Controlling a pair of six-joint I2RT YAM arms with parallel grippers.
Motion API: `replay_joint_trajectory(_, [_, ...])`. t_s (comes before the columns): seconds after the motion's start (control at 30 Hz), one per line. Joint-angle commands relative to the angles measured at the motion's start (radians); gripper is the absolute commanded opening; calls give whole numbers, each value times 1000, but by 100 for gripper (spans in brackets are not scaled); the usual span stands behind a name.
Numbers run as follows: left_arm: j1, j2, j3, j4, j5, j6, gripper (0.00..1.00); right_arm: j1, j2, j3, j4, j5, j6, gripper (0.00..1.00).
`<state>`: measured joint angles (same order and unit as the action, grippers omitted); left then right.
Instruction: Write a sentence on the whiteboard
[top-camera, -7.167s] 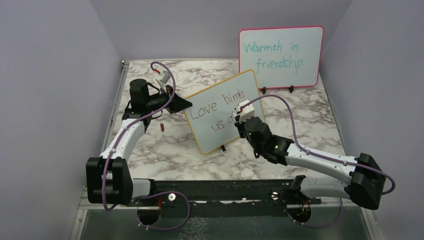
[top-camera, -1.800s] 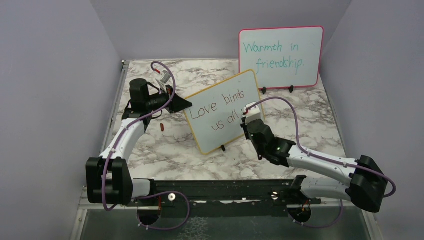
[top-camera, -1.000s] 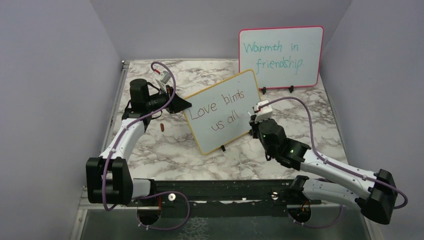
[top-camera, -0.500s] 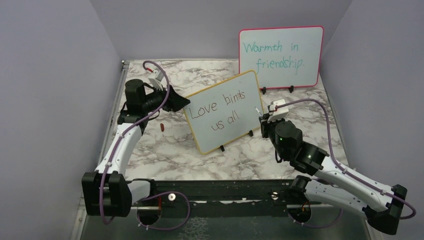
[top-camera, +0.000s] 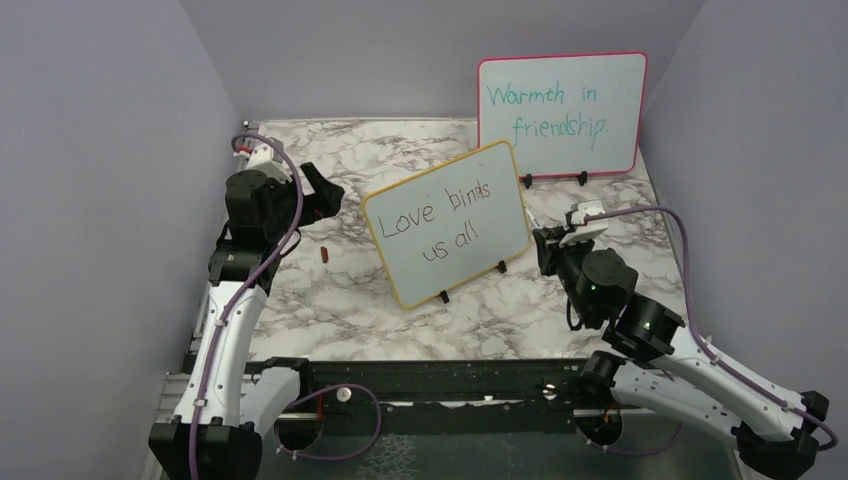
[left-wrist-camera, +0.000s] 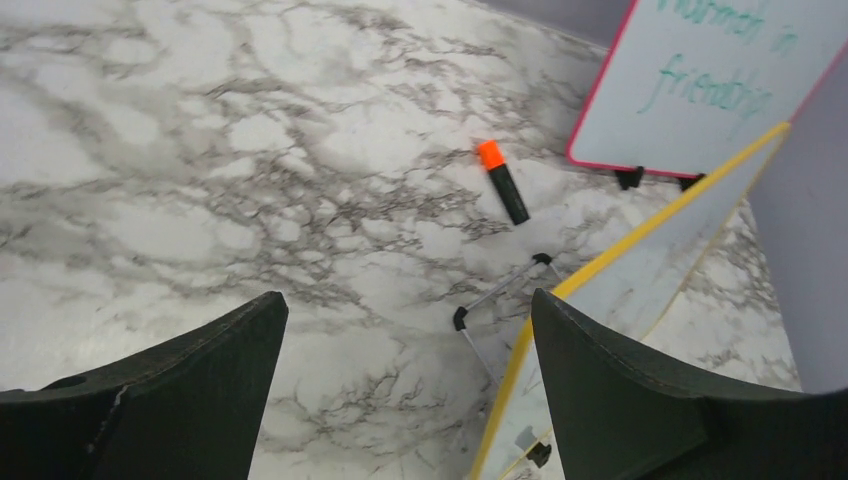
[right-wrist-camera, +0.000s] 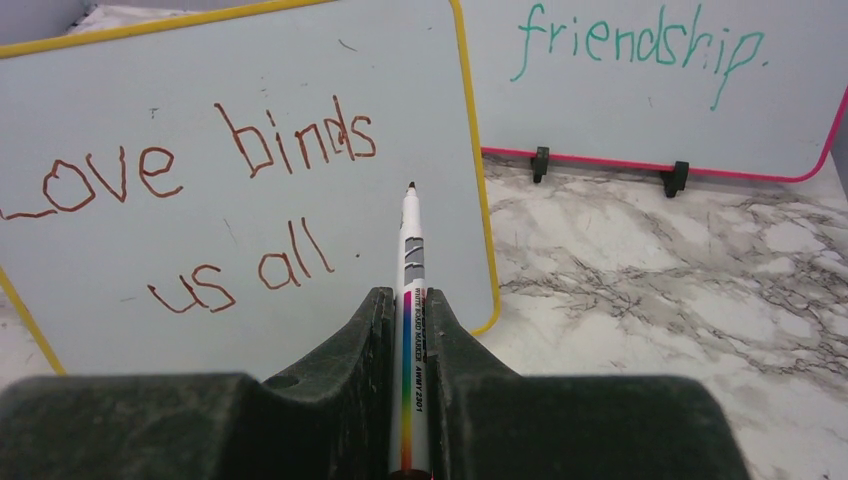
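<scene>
The whiteboard (top-camera: 470, 255) with the thin yellow frame stands tilted on black clip feet mid-table. It carries the sentence (top-camera: 437, 222) "Love binds us all" in two dark lines, read plainly in the right wrist view (right-wrist-camera: 215, 190). My left gripper (top-camera: 330, 195) hangs open to the board's left, apart from it; between its fingers (left-wrist-camera: 408, 300) lies only marble, and the board's yellow edge (left-wrist-camera: 640, 232) shows on the right. My right gripper (top-camera: 548, 248) is to the board's right, shut (right-wrist-camera: 405, 295) on a white marker (right-wrist-camera: 410, 245) whose tip points at the board without touching.
A pink-framed board (top-camera: 560, 112) with teal writing leans at the back right. An orange-capped black pen (left-wrist-camera: 503, 182) lies on the marble behind the yellow board. A small red piece (top-camera: 324, 254) lies left of the board. Purple walls enclose three sides.
My left gripper has opened, come away from the whiteboard's left edge and drawn back to the left. My right arm has pulled the marker away from the board toward the right.
</scene>
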<state>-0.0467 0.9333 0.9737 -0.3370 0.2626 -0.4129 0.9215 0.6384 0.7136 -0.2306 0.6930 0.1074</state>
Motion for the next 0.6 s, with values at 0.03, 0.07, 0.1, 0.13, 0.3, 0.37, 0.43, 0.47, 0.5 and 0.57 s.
replay_joint_trajectory(0.03, [5, 23, -46, -184, -224, -39, 92, -3, -25, 7, -16, 19, 18, 1])
replay_joint_trajectory(0.07, [6, 34, -54, -195, -246, -41, 92, -3, -34, 7, -16, 15, 20, 1])
replay_joint_trajectory(0.1, [7, 45, -64, -203, -269, -41, 92, -3, -40, 5, -16, 11, 25, 1])
replay_joint_trajectory(0.13, [7, 54, -71, -206, -296, -42, 92, -3, -49, 3, -16, 3, 27, 1])
replay_joint_trajectory(0.3, [11, 171, -77, -211, -312, -38, 89, -3, -80, -4, -17, -10, 36, 1])
replay_joint_trajectory(0.37, [13, 230, -78, -209, -304, -21, 87, -3, -94, -5, -16, -11, 37, 1])
replay_joint_trajectory(0.43, [14, 291, -78, -207, -309, -4, 84, -3, -107, -6, -16, -13, 37, 1])
replay_joint_trajectory(0.47, [15, 321, -77, -205, -308, 5, 83, -3, -113, -8, -17, -13, 38, 1])
replay_joint_trajectory(0.5, [15, 351, -74, -201, -304, 14, 82, -3, -120, -9, -14, -14, 41, 1])
replay_joint_trajectory(0.57, [16, 409, -63, -197, -300, 30, 78, -3, -128, -13, -11, -15, 39, 1])
